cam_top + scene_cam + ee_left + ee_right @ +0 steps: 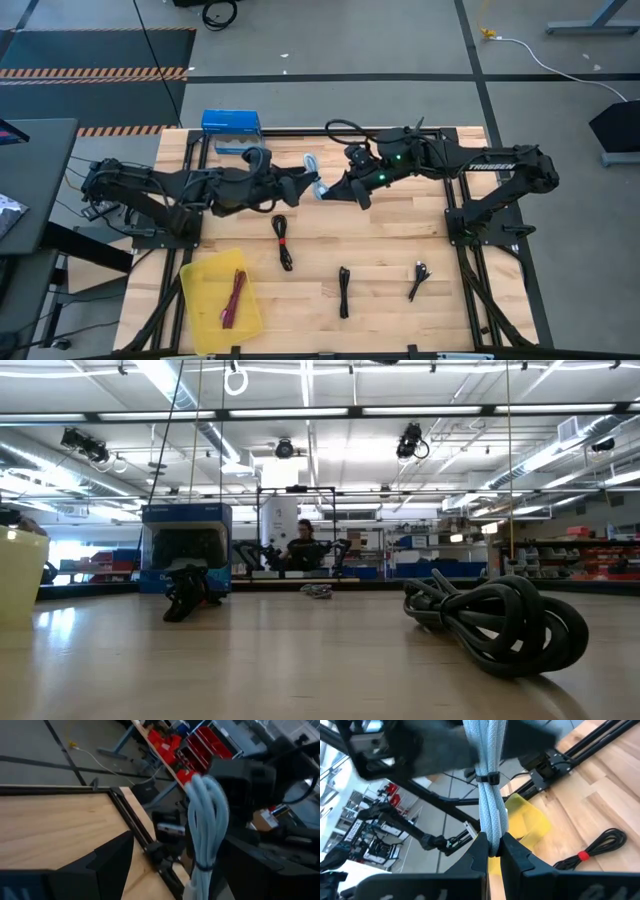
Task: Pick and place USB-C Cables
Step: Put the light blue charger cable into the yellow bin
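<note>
Nearest the lens in the low view, a black cable bundle [497,622] lies at lower right. Above the table's centre in the high view, we hold a grey cable bundle [322,187] between both arms: the right gripper [493,851] pinches one end, while the left gripper [165,870] sits spread around the other. To hand over cleanly, we should close the left fully before the right lets go. The magenta cable [234,296] already lies in the yellow tray [200,305] at lower left.
</note>
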